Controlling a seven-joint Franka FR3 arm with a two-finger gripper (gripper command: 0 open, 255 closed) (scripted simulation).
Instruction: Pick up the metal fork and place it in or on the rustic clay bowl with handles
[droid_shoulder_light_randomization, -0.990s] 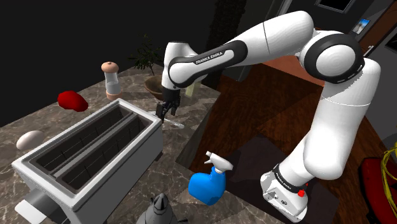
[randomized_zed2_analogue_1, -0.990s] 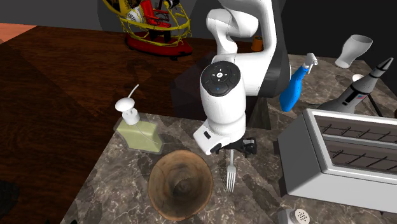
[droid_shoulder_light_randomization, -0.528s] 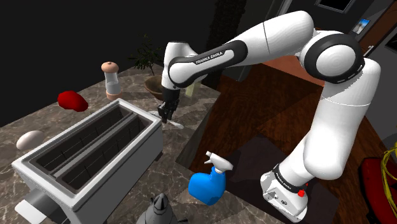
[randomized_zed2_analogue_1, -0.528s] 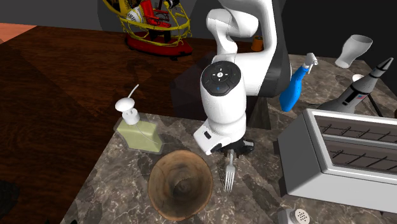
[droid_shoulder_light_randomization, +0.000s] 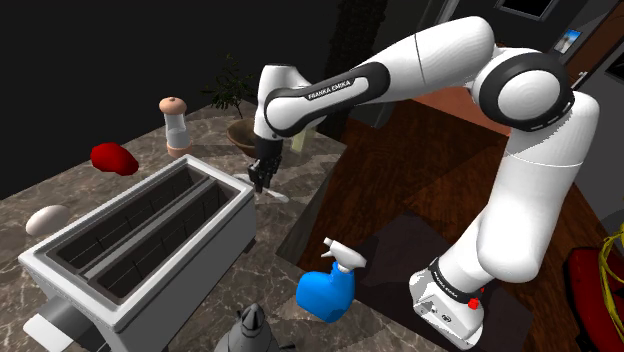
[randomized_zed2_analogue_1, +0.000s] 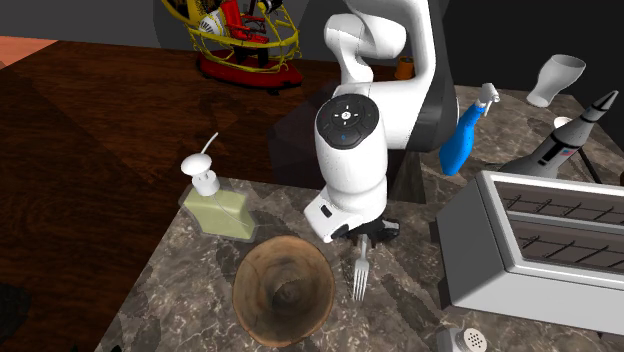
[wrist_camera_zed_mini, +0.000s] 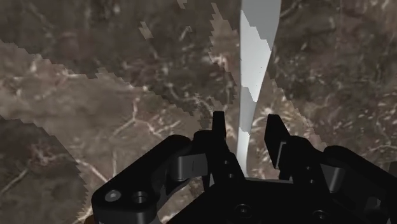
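Now | fork flat, tines toward second exterior view's bottom | fingers apart (astride handle)

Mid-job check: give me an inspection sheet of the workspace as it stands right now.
Surface: brown marbled counter, with the fork lying flat on it.
Job's things: fork beside the brown bowl, not in it.
Clutter: toaster, blue spray bottle, soap dispenser, grinder, red lump.
Grippers: gripper low over the fork's handle, fingers open on either side of it, not clasping.
Cables: nothing seen.
Surroundings: dark wooden floor, yellow wire frame on it.
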